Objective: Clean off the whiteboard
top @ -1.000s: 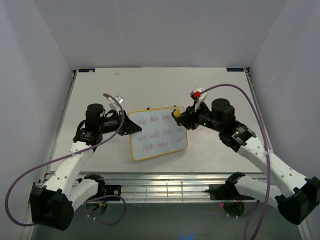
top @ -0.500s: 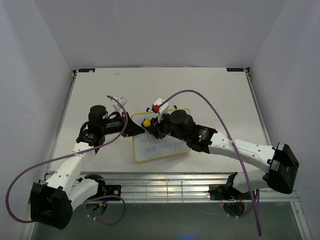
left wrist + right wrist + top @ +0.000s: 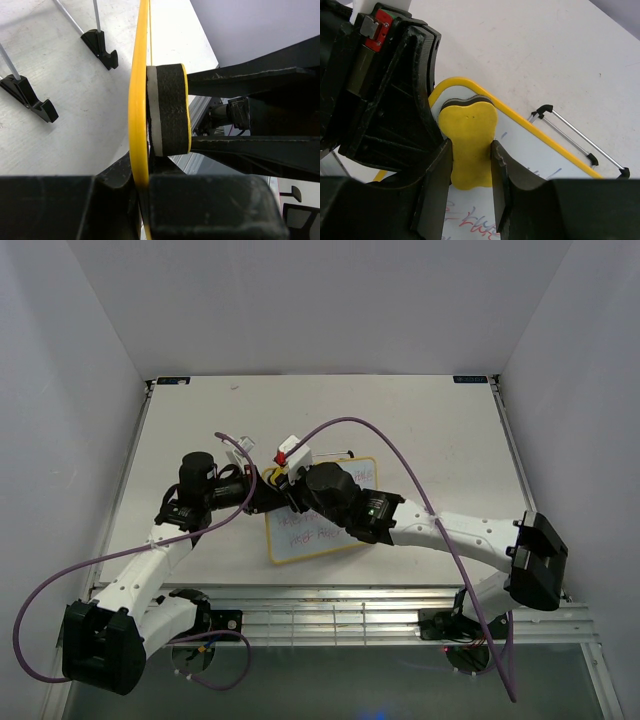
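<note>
The left jaws clamp the whiteboard [image 3: 305, 542] by its edge; the right jaws grip the eraser [image 3: 469, 145]. Hard rubbing could twist the whiteboard loose.

The 2 arms bend inward and meet, left gripper [image 3: 264, 497] clamped tight, right gripper [image 3: 283, 480] gripping with jaws part-spread.

Upper left of whiteboard [image 3: 320, 545] lost beneath right arm [image 3: 420, 528] from above; pink writing [image 3: 305, 532] too small to read; board face unseen, edge-on, at left wrist; stand [image 3: 580, 134] largely behind board.
</note>
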Controlling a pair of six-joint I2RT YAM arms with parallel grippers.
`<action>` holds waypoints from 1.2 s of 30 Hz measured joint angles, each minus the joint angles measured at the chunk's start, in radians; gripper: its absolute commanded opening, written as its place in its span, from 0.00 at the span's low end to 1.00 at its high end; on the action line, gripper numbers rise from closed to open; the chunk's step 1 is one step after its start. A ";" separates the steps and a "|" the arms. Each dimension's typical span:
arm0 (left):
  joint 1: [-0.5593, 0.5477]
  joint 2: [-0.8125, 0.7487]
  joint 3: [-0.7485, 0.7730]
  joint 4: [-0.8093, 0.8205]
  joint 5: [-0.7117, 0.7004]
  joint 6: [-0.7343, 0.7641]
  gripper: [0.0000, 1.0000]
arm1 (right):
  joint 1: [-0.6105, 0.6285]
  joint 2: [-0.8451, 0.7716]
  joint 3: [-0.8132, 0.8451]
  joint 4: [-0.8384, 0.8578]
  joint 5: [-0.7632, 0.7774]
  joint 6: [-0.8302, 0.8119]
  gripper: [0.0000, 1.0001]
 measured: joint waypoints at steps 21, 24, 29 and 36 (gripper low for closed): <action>-0.002 0.002 -0.021 -0.008 -0.023 0.000 0.00 | -0.034 -0.051 -0.147 -0.023 0.083 0.010 0.08; -0.002 0.002 -0.022 0.003 -0.027 0.001 0.00 | -0.055 -0.056 -0.150 -0.040 0.083 0.024 0.08; 0.002 0.002 -0.025 0.008 -0.027 0.001 0.00 | -0.050 -0.042 -0.124 -0.058 0.061 0.040 0.08; 0.009 0.001 -0.026 0.009 -0.019 -0.004 0.00 | 0.015 0.067 0.072 -0.082 0.039 0.033 0.08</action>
